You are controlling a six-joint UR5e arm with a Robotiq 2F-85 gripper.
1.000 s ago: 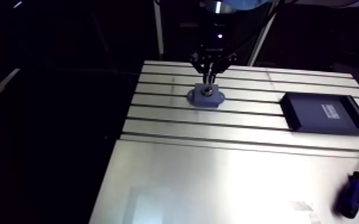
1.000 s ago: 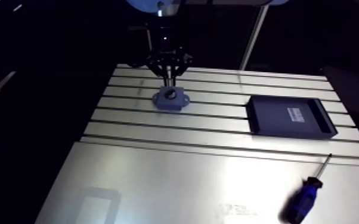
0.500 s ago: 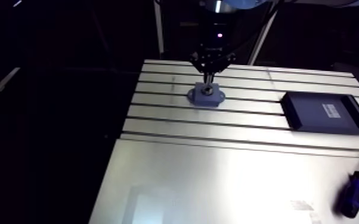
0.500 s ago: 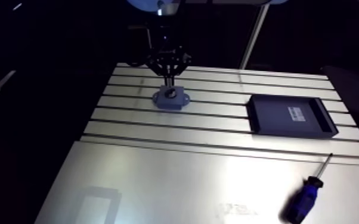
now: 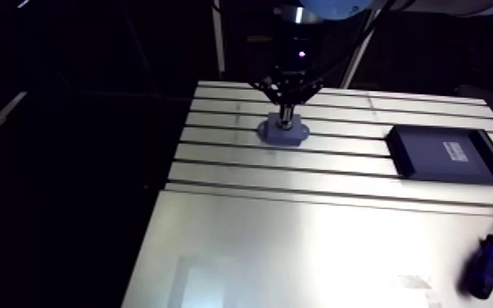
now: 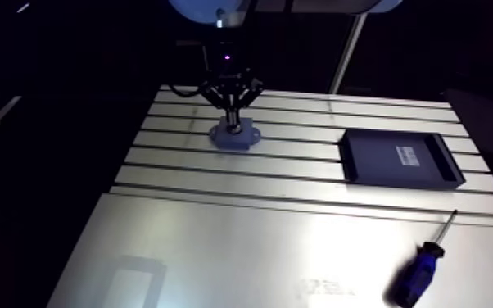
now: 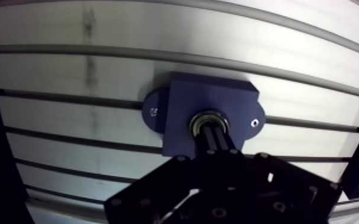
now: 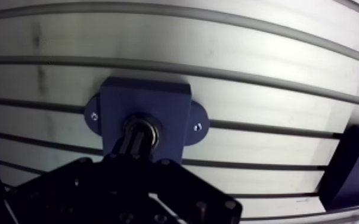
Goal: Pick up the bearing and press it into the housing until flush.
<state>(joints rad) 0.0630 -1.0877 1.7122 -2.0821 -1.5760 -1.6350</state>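
Slotted aluminium table (image 5: 340, 246); my closed gripper (image 7: 212, 132) pressed the steel ring bearing (image 7: 200, 121) into the blue block housing (image 7: 185, 107), likely needing more straight push.

The slotted aluminium bench (image 5: 315, 237) gleams, with glare on its smooth part, well apart from the hand (image 6: 232, 125). Darkness surrounds the bench.

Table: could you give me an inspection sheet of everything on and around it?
Surface: slotted aluminium table.
Job's things: blue housing lying across the slots; bearing in its bore.
Clutter: black tray; blue-handled screwdriver; both well apart from the housing.
Gripper: gripper shut, tips on the bearing.
Cables: nothing seen loose.
Surroundings: pale metal frame bars in the dark behind and left of the table.
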